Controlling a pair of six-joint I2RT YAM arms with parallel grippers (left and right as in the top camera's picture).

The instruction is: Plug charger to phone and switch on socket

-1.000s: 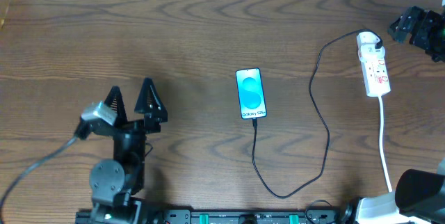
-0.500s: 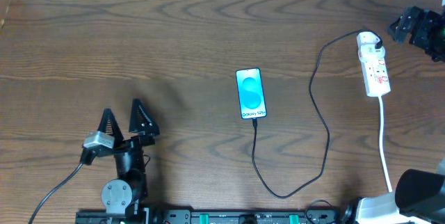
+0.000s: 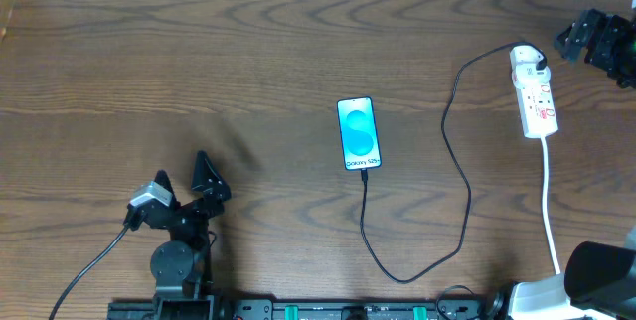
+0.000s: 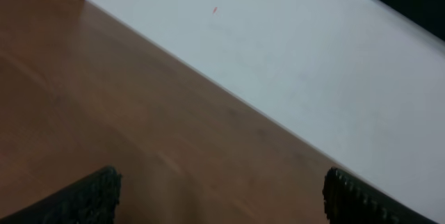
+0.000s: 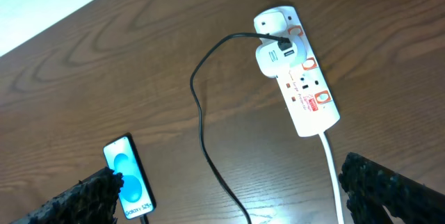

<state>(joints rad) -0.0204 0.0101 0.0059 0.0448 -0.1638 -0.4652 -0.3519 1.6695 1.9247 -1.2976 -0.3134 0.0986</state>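
Right gripper (image 5: 229,174) wide, empty | long white plastic power strip (image 5: 299,78) ahead | I'd press 1 red-marked switch (image 5: 309,64) squarely, fingertip only.

phone (image 3: 359,133) screen, dark lettering "Galaxy S25+"

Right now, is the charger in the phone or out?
In, it seems: the tip of the charger meets the bottom edge of the phone, no gap visible.
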